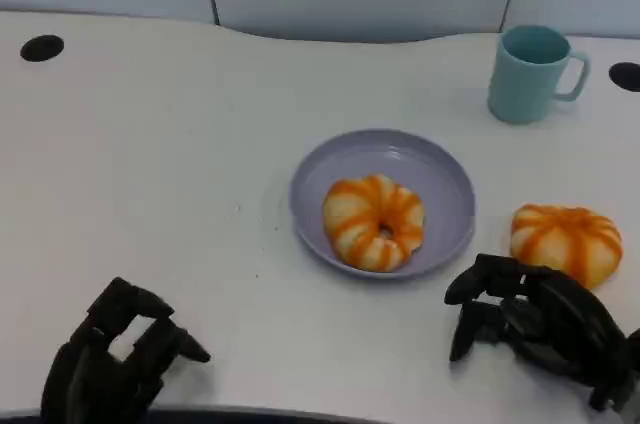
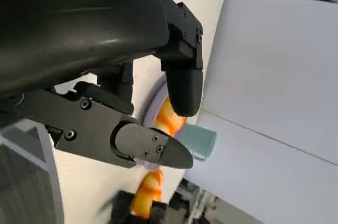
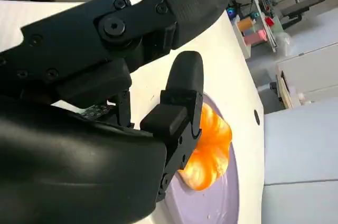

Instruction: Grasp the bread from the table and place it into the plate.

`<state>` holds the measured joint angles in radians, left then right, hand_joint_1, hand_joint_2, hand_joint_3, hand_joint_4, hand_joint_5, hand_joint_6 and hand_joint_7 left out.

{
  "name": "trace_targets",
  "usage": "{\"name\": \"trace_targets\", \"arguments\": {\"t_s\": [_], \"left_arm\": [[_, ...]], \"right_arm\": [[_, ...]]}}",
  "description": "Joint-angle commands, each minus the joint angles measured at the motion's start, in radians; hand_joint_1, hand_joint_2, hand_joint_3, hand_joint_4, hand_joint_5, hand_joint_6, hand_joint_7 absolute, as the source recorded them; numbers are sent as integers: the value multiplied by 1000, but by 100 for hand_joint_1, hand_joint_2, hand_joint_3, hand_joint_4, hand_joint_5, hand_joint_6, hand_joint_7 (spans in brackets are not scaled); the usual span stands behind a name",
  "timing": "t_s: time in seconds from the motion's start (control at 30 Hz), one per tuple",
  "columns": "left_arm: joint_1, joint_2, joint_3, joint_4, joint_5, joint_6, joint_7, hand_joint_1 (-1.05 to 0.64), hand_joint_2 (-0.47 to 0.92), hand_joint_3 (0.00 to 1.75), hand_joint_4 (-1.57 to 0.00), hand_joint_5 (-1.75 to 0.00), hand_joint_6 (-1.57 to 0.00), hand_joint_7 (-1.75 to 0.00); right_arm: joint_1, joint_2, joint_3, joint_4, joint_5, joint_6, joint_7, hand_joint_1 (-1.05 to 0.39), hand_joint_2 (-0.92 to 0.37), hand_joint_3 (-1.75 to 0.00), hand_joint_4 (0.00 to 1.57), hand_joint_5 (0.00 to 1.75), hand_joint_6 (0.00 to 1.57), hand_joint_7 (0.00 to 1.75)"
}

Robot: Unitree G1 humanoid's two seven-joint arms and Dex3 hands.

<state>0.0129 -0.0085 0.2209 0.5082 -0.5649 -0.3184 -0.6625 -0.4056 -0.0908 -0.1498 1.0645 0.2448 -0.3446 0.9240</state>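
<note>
You had 1 bread (image 1: 374, 223) in the plate (image 1: 450, 179) and 1 bun (image 1: 566, 241) beside it, just past your right hand (image 1: 535, 324). Both hands held nothing, fingers apart; the left hand (image 1: 115, 354) hung near the table's front edge.

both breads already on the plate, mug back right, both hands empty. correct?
Not quite: one bread lies on the plate. The second bread sits on the table to the plate's right, just beyond the right hand, as the head view shows. The rest holds: the mug stands back right, and the left hand and right hand hold nothing.
</note>
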Motion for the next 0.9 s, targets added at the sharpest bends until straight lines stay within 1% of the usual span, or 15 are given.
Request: {"name": "trace_targets", "arguments": {"t_s": [0.03, 0.23, 0.5, 0.67, 0.77, 0.83, 0.9], "left_arm": [[-6, 10, 28, -3, -37, 53, -48, -55, 90, 2, -45, -175, -33, -148], [-5, 8, 44, -14, -35, 88, -58, -55, 90, 1, -44, -175, -29, -157], [-15, 2, 61, 3, -37, 87, -83, -54, 90, 0, -45, -175, -33, -148], [-19, -3, 67, 10, -42, 96, -102, -55, 90, 0, -45, -175, -33, -145], [-16, -1, 68, 3, -32, 106, -99, -55, 90, 0, -43, -175, -34, -143], [-11, -2, 66, -11, -23, 112, -86, -57, 88, 0, -42, -175, -33, -149], [-9, -3, 66, -17, -20, 111, -87, -57, 88, 0, -42, -175, -31, -152]], "right_arm": [[39, -16, 6, 11, -18, 20, -17, -50, -92, -6, 64, 140, 71, 96], [40, -15, 10, 2, -16, 25, -10, -50, -92, -7, 63, 140, 71, 95], [45, -20, 16, -23, -19, 48, -18, -51, -92, -6, 62, 141, 71, 95], [33, -22, 5, 39, -18, 0, -13, -53, -92, -6, 64, 138, 73, 91], [29, -21, -1, 60, -16, -17, -12, -52, -92, -5, 67, 136, 75, 87], [28, -25, 4, 56, -23, -22, -11, -55, -92, -6, 67, 136, 76, 86], [31, -25, 8, 41, -25, -21, -9, -53, -92, -7, 65, 137, 75, 87]]}}
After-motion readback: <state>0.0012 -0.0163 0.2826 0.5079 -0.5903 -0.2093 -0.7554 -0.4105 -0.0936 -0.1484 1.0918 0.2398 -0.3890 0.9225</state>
